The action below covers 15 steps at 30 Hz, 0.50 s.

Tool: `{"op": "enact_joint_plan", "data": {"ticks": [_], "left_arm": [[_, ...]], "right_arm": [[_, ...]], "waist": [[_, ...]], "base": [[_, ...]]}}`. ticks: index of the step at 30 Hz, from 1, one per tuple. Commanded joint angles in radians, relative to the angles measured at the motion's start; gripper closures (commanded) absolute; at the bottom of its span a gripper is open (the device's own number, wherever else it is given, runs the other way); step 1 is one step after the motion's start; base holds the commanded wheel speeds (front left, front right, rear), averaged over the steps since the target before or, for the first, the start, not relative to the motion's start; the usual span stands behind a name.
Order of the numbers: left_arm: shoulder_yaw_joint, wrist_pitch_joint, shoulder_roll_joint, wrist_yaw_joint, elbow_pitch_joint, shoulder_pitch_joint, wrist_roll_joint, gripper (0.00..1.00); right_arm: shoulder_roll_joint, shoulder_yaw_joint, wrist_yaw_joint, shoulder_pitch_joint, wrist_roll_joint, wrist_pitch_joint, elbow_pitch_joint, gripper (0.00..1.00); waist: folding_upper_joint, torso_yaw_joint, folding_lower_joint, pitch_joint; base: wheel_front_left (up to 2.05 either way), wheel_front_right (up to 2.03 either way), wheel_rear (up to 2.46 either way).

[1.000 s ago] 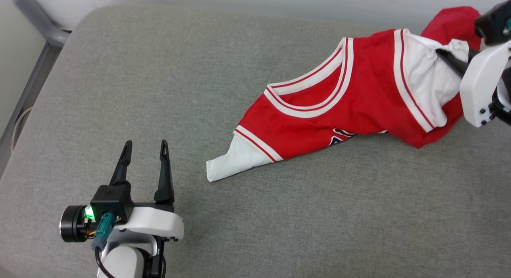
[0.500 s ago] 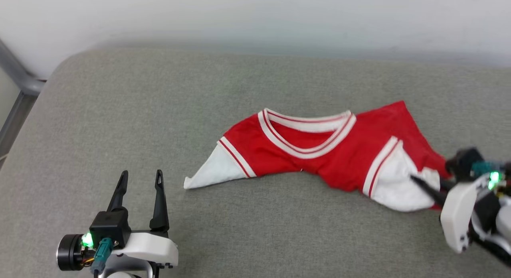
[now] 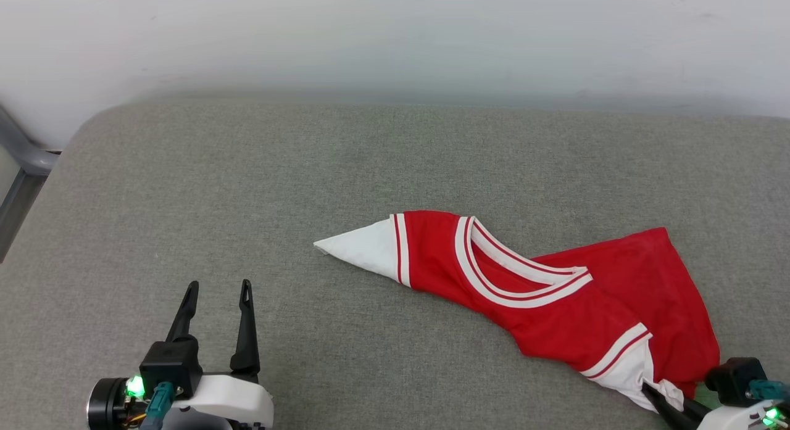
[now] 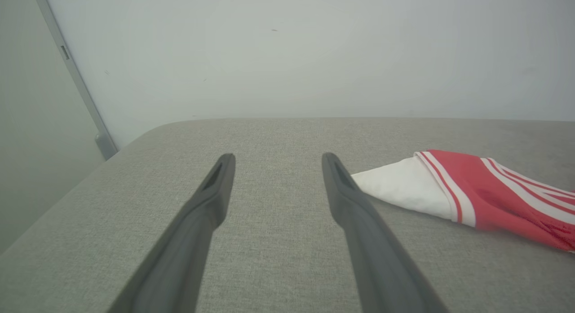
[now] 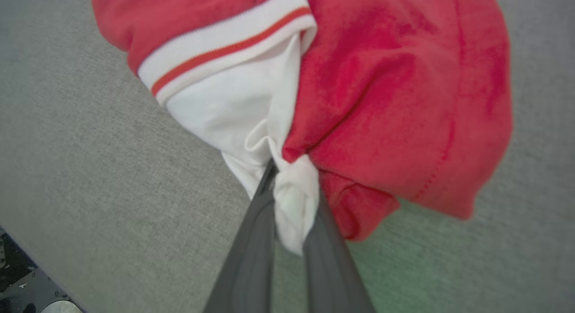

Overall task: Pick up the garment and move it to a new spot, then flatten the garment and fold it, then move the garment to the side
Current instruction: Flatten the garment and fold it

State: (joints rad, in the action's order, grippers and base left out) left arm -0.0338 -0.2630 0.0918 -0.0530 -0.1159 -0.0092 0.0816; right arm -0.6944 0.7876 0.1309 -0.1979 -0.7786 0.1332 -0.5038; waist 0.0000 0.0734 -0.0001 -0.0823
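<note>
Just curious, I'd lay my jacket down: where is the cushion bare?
Bare: the far strip of the cushion along the wall, and its left half around the left gripper. Crowded: near right, where the right gripper pinches the garment.

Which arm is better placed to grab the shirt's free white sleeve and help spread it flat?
Probably left. Its left gripper is open, holds nothing, and the free white sleeve points toward it. The right gripper is shut on the other sleeve of the garment.
</note>
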Motion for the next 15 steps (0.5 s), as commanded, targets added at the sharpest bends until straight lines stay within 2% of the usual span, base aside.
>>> {"op": "enact_joint_plan", "data": {"ticks": [1,2,3,4,5,10,15], "left_arm": [[0.006,-0.003,0.000,0.003,0.003,0.009,-0.007,0.00],[0.009,-0.003,-0.001,0.001,0.004,0.014,-0.008,0.00],[0.009,-0.003,-0.002,0.000,0.005,0.018,-0.009,0.00],[0.011,-0.003,-0.003,0.000,0.006,0.020,-0.010,0.00],[0.012,-0.003,-0.002,0.000,0.007,0.023,-0.010,0.00],[0.015,-0.003,0.002,0.006,0.016,0.024,-0.022,0.00],[0.010,-0.003,0.004,0.009,0.026,0.029,-0.034,0.00]], "right_arm": [[0.021,-0.013,0.000,0.061,0.013,-0.003,-0.011,1.00],[0.030,-0.038,0.000,0.070,0.019,0.007,-0.008,1.00],[0.037,-0.068,0.000,0.075,0.027,0.020,-0.004,0.67],[0.041,-0.098,-0.001,0.077,0.039,0.029,0.004,0.04],[0.043,-0.127,-0.001,0.078,0.052,0.039,0.015,0.00],[0.042,-0.296,-0.001,0.092,0.117,0.054,0.117,0.00],[0.031,-0.483,-0.001,0.111,0.194,0.004,0.271,0.00]], "waist": [[0.0000,-0.003,0.0001,-0.001],[0.0000,-0.006,0.0001,0.000],[0.0000,-0.009,0.0001,0.001],[0.0000,-0.012,0.0001,0.002],[0.0000,-0.015,0.0001,0.003],[0.0000,-0.026,0.0001,0.012],[0.0000,-0.030,0.0001,0.018]], "base": [[0.00,0.00,0.00],[0.00,0.00,0.00],[0.00,0.00,0.00],[0.00,0.00,0.00],[0.00,0.00,0.00],[0.00,0.00,0.00],[0.00,0.00,0.00]]}}
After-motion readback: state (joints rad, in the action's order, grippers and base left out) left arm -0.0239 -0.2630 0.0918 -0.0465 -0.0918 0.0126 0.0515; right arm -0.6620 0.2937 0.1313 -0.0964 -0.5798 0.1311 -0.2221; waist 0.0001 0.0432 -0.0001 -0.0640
